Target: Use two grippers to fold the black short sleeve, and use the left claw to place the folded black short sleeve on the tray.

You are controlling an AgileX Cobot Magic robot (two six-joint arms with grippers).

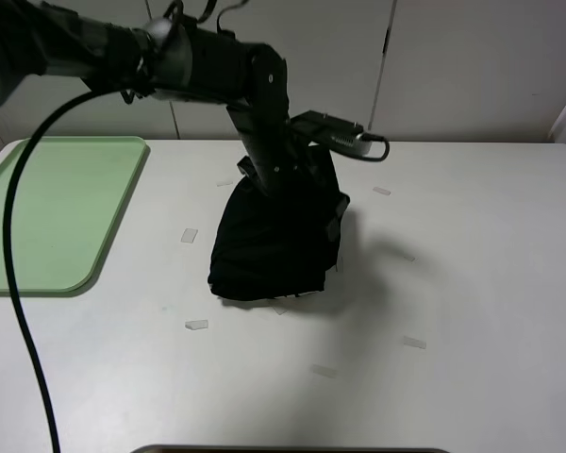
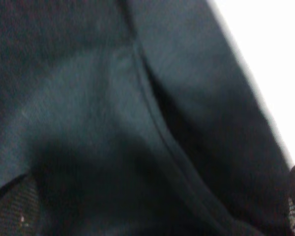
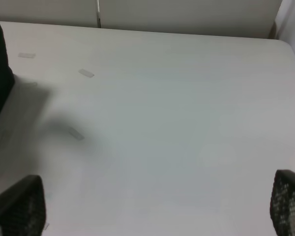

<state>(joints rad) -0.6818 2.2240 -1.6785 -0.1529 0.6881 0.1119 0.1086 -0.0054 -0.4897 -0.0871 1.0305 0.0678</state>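
One black short sleeve [image 1: 274,241], one tray [image 1: 61,203] and roughly seven tape scraps [image 1: 196,325] are counted on one table [image 1: 472,283].

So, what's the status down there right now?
Left hand buried in shirt, grip open. Right hand open, empty. Shirt bundled mid-table, off tray. Only tape bits in the way.

I see the black short sleeve [image 1: 278,241] as plain black, no lettering showing. The tray [image 1: 47,208] is light green. The table [image 1: 472,283] is white with pale tape bits [image 1: 196,325]. My left arm [image 1: 217,66] is black with a black cable [image 1: 19,283]; finger pads [image 3: 17,209] are dark, dotted texture.
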